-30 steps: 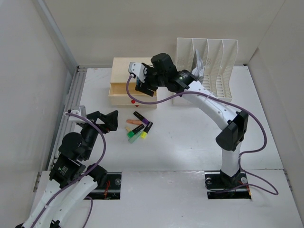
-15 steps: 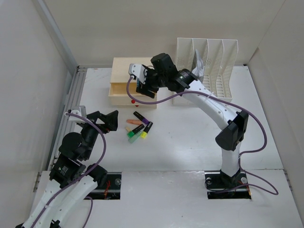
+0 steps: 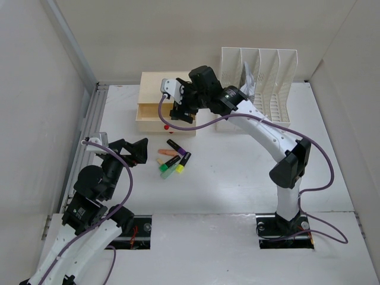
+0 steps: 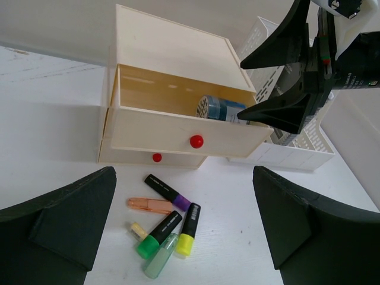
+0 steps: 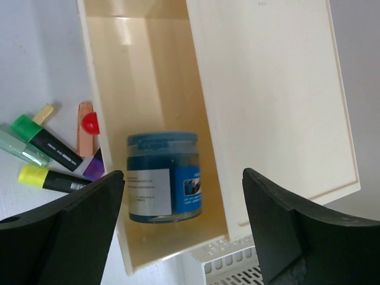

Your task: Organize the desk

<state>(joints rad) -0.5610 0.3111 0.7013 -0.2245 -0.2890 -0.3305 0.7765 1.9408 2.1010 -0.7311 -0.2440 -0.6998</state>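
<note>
The desk [image 3: 237, 172] is a white tabletop. On it at the back stands a beige drawer box [image 3: 155, 89] with its top drawer [image 4: 178, 127] pulled out. A blue jar [image 5: 163, 178] lies on its side inside that drawer. My right gripper [image 5: 183, 172] hovers open over the drawer, a finger on each side of the jar and apart from it. Several highlighters [image 4: 169, 219] lie loose in front of the box. My left gripper [image 4: 183, 172] is open and empty above the desk, short of the highlighters.
A white slotted file rack [image 3: 267, 77] stands right of the drawer box, with something grey in one slot. A grey rail [image 3: 89, 127] runs along the desk's left edge. White walls close in the left, back and right sides.
The right gripper's fingers have spread a little wider over the open drawer. The left arm has not moved.
</note>
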